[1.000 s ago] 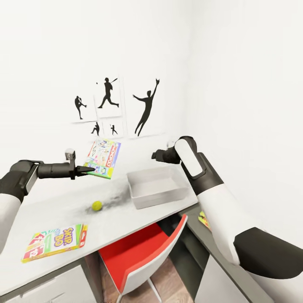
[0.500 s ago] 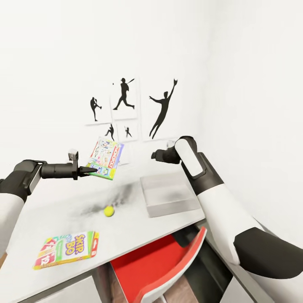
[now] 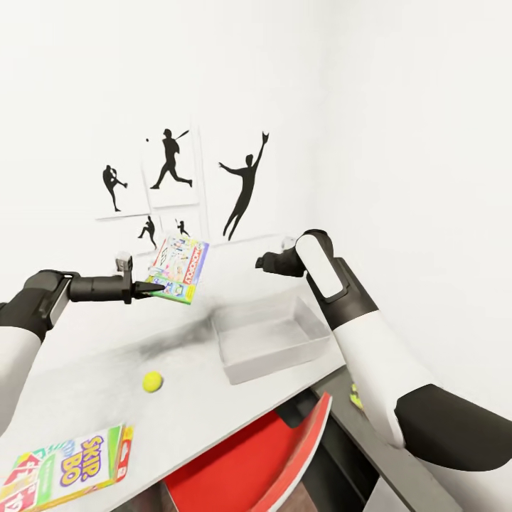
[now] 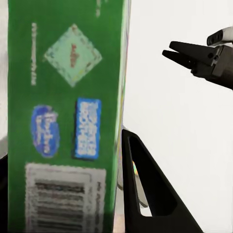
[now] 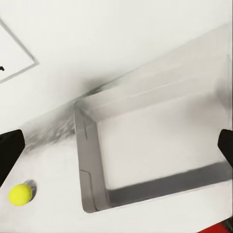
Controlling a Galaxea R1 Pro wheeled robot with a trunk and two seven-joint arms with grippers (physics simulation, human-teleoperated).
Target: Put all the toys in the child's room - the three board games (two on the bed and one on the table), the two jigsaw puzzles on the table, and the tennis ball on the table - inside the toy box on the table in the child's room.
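My left gripper (image 3: 147, 289) is shut on the edge of the white board game (image 3: 178, 269), holding it tilted in the air above the table (image 3: 92, 370). In the left wrist view the game's green underside (image 4: 68, 121) lies against one finger (image 4: 145, 194). The light-grey toy box (image 3: 235, 366) stands empty on the table to the right. My right gripper (image 3: 260, 262) hovers open above it, its fingers (image 5: 9, 150) spread wide over the toy box (image 5: 90, 160). The tennis ball (image 3: 152, 382) (image 5: 20, 194) rests on the table left of the box. A long yellow-red-green board game (image 3: 64, 469) lies at the near left.
A red-and-white chair (image 3: 284, 462) is tucked under the table's front edge. Black silhouette pictures (image 3: 171, 160) hang on the white wall behind. A scrap of something yellow-green (image 3: 355, 397) shows on the lower dark section beside my right arm.
The whole picture has swung right and then back left and down, so the camera moved. Both arms keep their pose, and the left gripper still holds the white board game.
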